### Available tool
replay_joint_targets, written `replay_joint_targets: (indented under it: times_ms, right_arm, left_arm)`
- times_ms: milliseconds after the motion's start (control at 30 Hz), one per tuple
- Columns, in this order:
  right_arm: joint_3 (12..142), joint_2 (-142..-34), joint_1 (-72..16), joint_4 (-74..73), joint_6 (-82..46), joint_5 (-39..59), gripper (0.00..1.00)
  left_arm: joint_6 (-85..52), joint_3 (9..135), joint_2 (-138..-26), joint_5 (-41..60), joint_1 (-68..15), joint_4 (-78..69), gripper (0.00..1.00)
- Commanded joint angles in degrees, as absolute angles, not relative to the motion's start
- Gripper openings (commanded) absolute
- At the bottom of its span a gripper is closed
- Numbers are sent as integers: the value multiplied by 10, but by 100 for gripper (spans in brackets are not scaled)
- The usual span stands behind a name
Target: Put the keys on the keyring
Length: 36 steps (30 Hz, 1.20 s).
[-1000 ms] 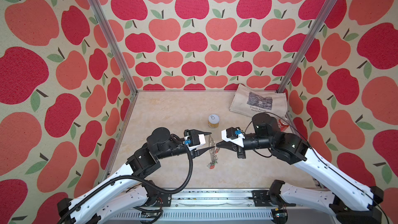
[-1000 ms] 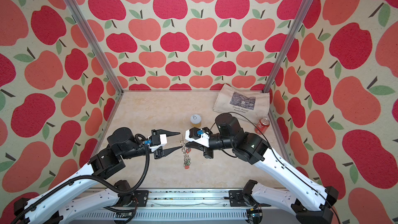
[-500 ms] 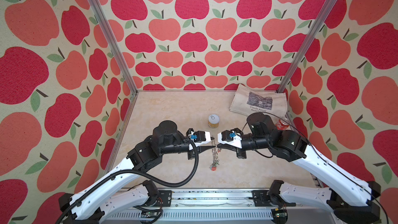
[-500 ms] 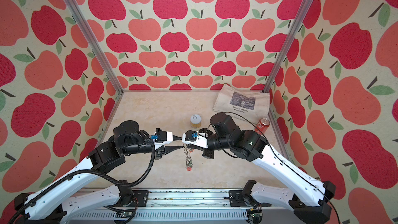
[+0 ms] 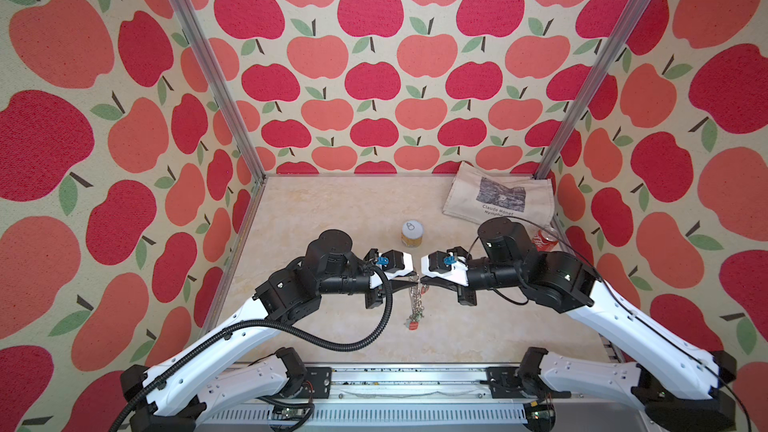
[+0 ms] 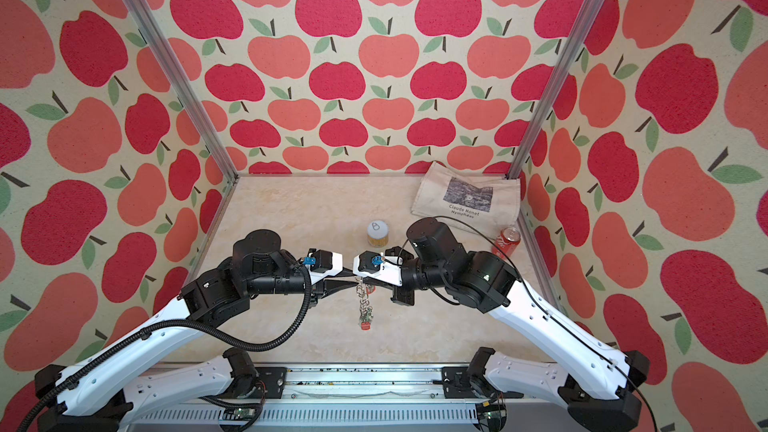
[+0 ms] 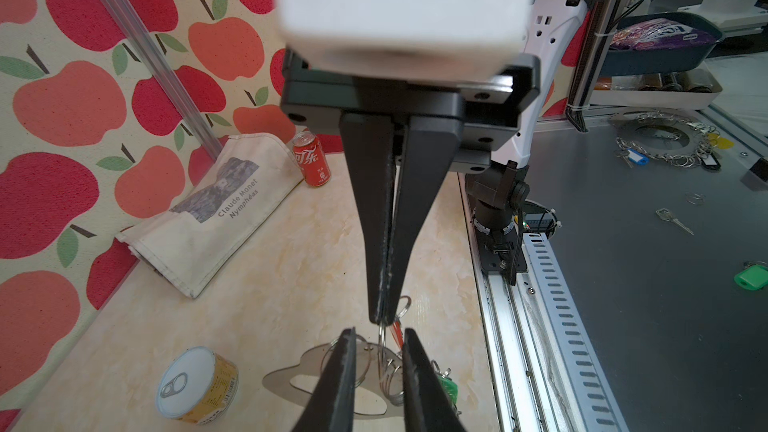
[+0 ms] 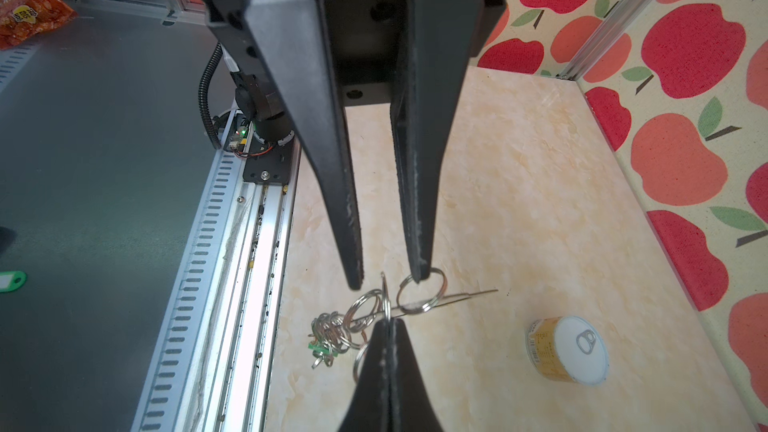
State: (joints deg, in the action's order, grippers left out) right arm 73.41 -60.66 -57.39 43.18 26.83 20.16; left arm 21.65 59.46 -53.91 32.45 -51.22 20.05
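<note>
**Two claws meeting tip to tip above the middle of the table (image 5: 332,209).** The right claw (image 7: 382,313) is pinched fully together on a ring of the keyring (image 7: 277,379), and appears to hold its flat plate clear of the table. The keys (image 8: 328,334), with a green tag (image 7: 446,386) and a red tag (image 5: 412,326), trail from the plate in a tangled bunch toward the front rail (image 5: 415,382). The left claw (image 8: 387,281) stands at a narrow gap and grips nothing. One of its fingertips (image 8: 417,259) lies against or just in front of a ring (image 8: 444,292) on the plate's edge; which of the two cannot be told.

*Likely faults:*
- The left claw may shut on thin wire alone and slip off.
- The opposed tips, almost touching, may knock together.
- A sideways tug may twist the plate out of the right claw's small pinch and drop the bunch.

*Room:* the tin (image 5: 411,234) sits near, behind the claws. The soda can (image 5: 544,238) and cloth bag (image 5: 498,197) lie close together in the far right corner. The table's left half is bare.
</note>
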Motion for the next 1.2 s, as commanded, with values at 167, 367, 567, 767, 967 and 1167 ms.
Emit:
replay_joint_targets:
  times_ms: [167,367,567,767,967,1167]
  right_arm:
    - [747,-595,-578,416,272,203,0]
    - [746,-593,-578,412,270,204,0]
    - [744,-592,-578,409,268,206,0]
    - [742,-588,-578,405,266,208,0]
    - [739,-587,-578,402,264,215,0]
    - [734,-589,-578,401,260,215,0]
  left_arm:
    - [196,602,-551,346,-508,192,19]
    - [191,602,-555,353,-507,192,17]
    - [191,603,-561,354,-507,193,14]
    - [192,603,-565,352,-507,192,11]
    - [192,603,-567,351,-507,185,2]
    - [192,587,-550,354,-507,158,0]
